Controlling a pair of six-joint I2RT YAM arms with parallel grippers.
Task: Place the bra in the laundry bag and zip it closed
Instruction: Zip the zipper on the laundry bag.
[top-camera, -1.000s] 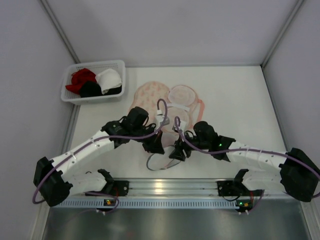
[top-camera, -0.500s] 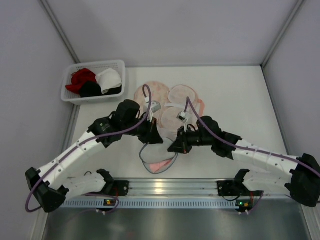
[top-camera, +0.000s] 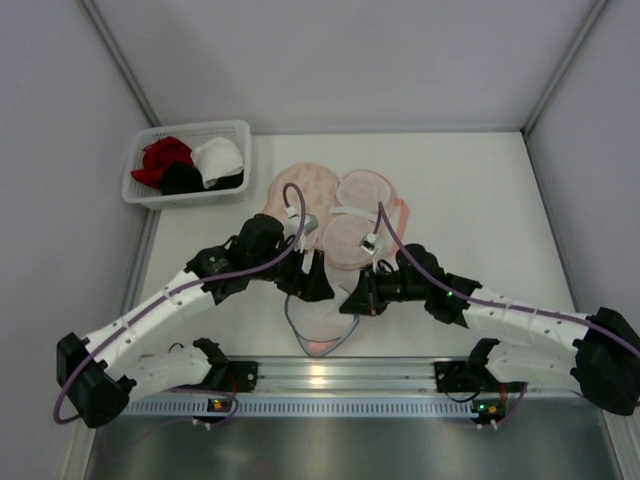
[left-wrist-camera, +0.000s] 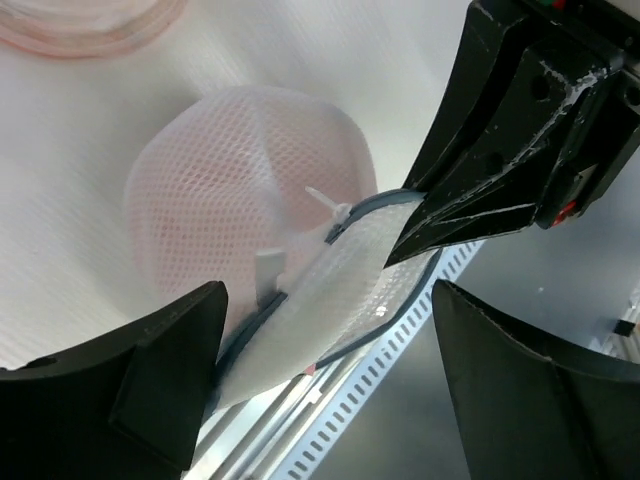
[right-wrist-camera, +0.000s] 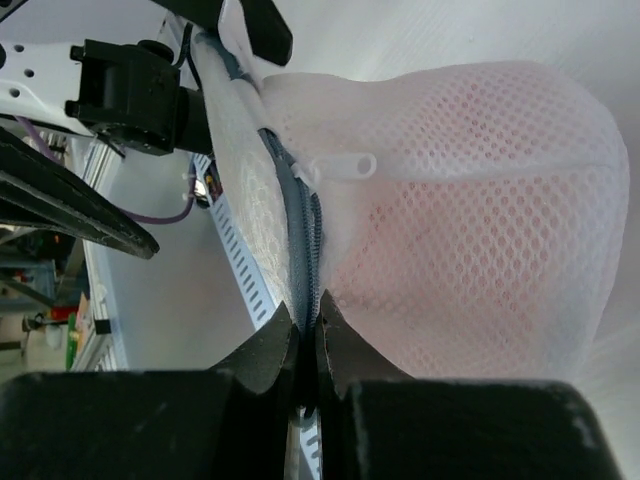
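The laundry bag (top-camera: 318, 322) is a white mesh dome (right-wrist-camera: 470, 200) with a grey zip rim, lying near the table's front edge. Pale pink shows through its mesh (left-wrist-camera: 230, 190), which I take for the bra; its shape is not plain. My right gripper (right-wrist-camera: 308, 325) is shut on the grey zip rim (right-wrist-camera: 305, 230), reaching in from the right (top-camera: 347, 303). A small white tab (right-wrist-camera: 345, 165) sticks out beside the zip. My left gripper (left-wrist-camera: 328, 300) stands open just left of the bag (top-camera: 316, 285), with the rim's flap between its fingers but not clamped.
Rounded peach floral pieces (top-camera: 300, 185) with a pink strap (top-camera: 402, 212) lie behind the arms. A white basket (top-camera: 140, 192) with red, black and white garments stands at the back left. A slotted metal rail (top-camera: 320, 375) runs along the front edge.
My left gripper has opened and let go of the bag's rim. My right gripper closed on the zip rim and rose a little beside the bag, which now lies nearer the front edge.
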